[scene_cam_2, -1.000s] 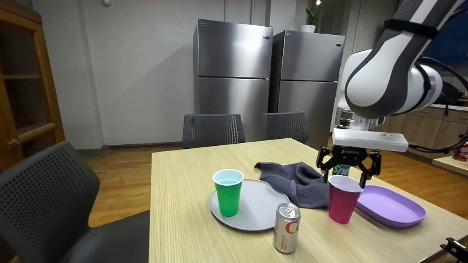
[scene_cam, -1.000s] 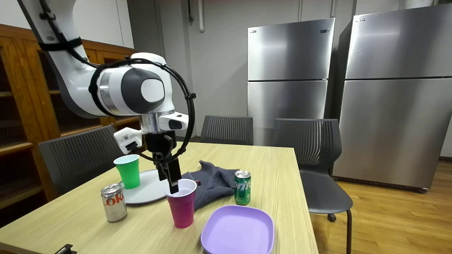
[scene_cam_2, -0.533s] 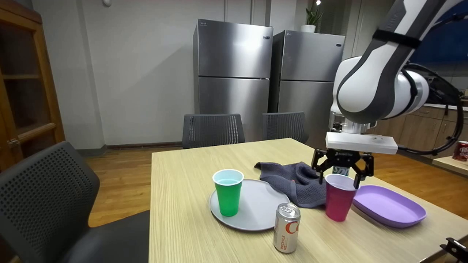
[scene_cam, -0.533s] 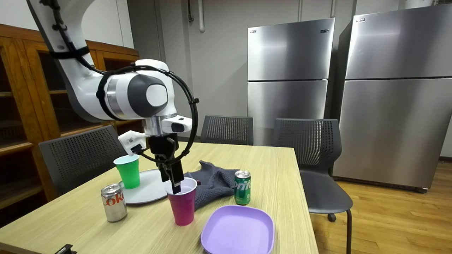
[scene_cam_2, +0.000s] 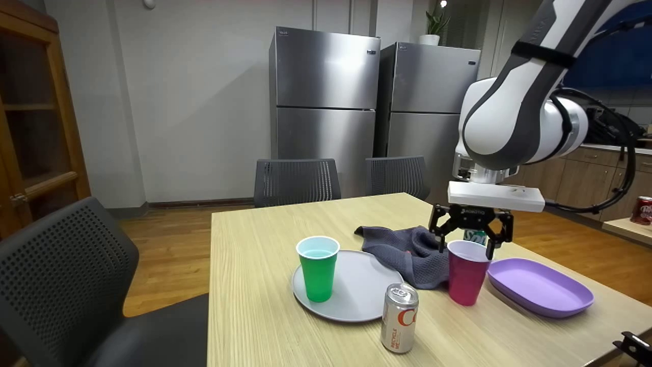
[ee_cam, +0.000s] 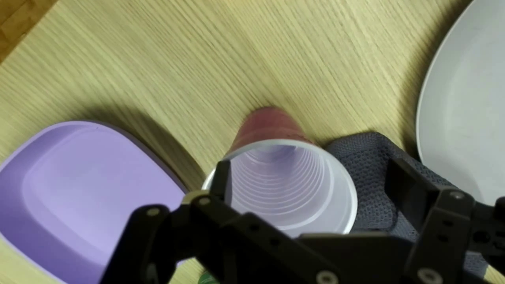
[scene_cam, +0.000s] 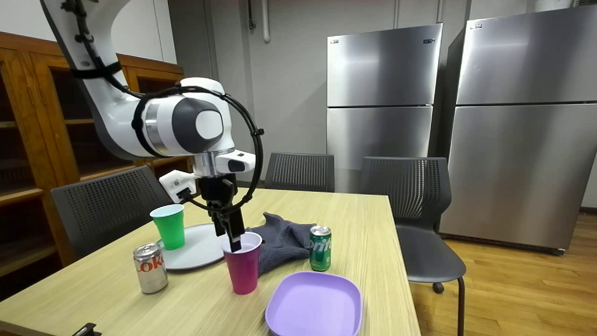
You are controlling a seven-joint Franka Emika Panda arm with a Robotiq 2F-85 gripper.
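One wooden table [scene_cam: 359, 233] lies below the gripper [scene_cam_2: 466, 250], whose jaws stand wide apart, nothing held; in the wrist view, two plates: the gray plate [ee_cam: 469, 98] right of the gripper, the lilac plate [ee_cam: 83, 185] left; one dark cloth [ee_cam: 367, 177] beneath the gripper's right side; two cups: the magenta cup [scene_cam_2: 466, 280] upright directly below the gripper, long axis near vertical, mouth up, one finger [ee_cam: 221, 179] overlapping its rim, contact unclear; the green cup [scene_cam_2: 319, 275] well apart, on the gray plate; two table cans: in an exterior view, the Coke can [scene_cam: 150, 270] left of the gripper, the Sprite can [scene_cam: 320, 249] right.
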